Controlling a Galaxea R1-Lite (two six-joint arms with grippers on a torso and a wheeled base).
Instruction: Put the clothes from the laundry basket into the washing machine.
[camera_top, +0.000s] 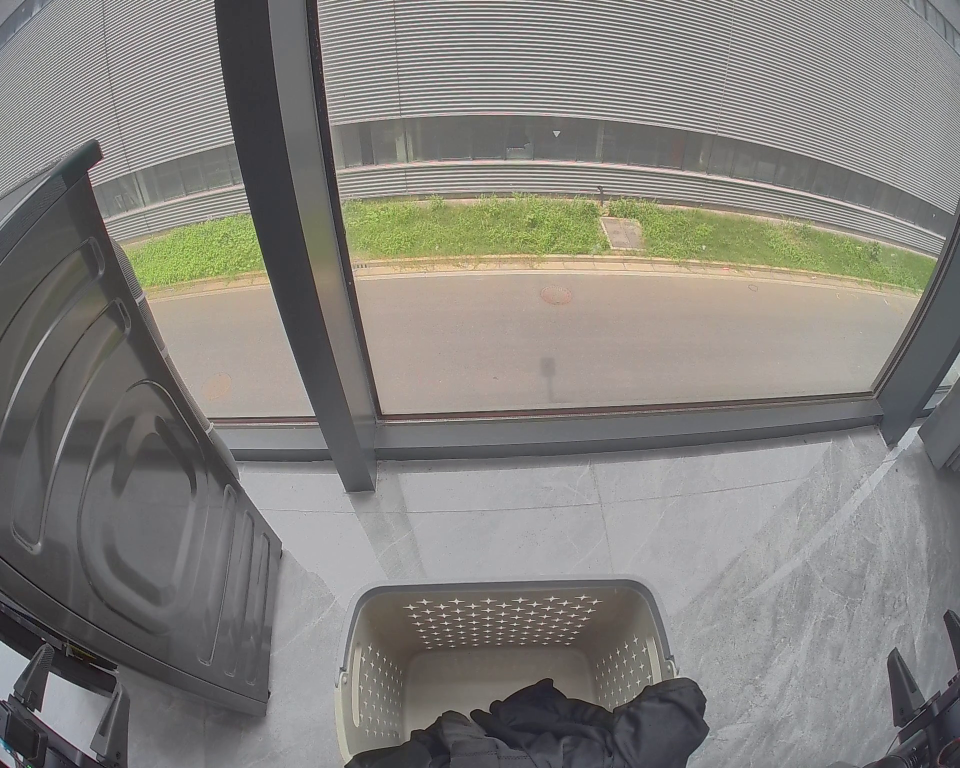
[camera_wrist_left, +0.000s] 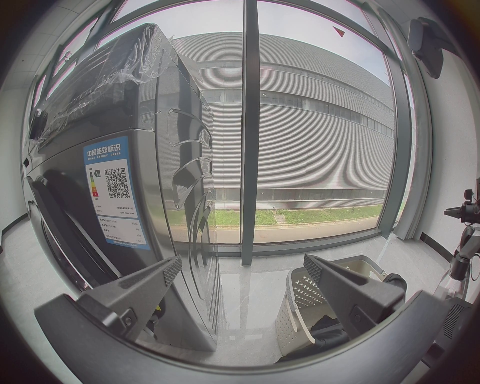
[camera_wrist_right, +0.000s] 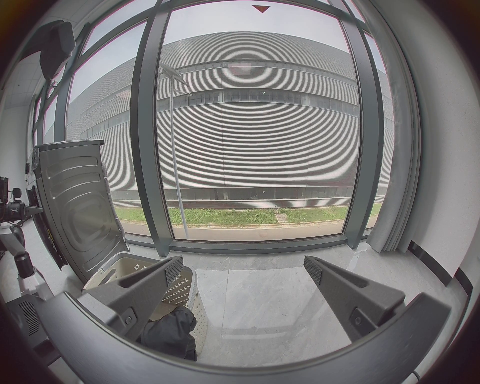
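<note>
In the head view, the dark clothes (camera_top: 560, 725) heap against the near rim of the laundry basket (camera_top: 500, 587); grasp the heap's middle. In the left wrist view, your left gripper (camera_wrist_left: 245, 280) is spread and empty, and the washing machine (camera_wrist_left: 125, 190) side crowds it. In the right wrist view, the right gripper (camera_wrist_right: 245, 280) also gapes empty.

We find one printed sticker, a blue-bordered energy label (camera_wrist_left: 116, 192), on the front panel of the washing machine (camera_wrist_left: 60, 165) beside its door opening. It carries a white heading in Chinese characters, a short column of coloured rating arrows, a QR code (camera_wrist_left: 118, 183), and rows of small black print that we cannot make out. High on the window pane (camera_wrist_left: 310, 150) we also see a small red triangle (camera_wrist_left: 339, 31) pointing down.
</note>
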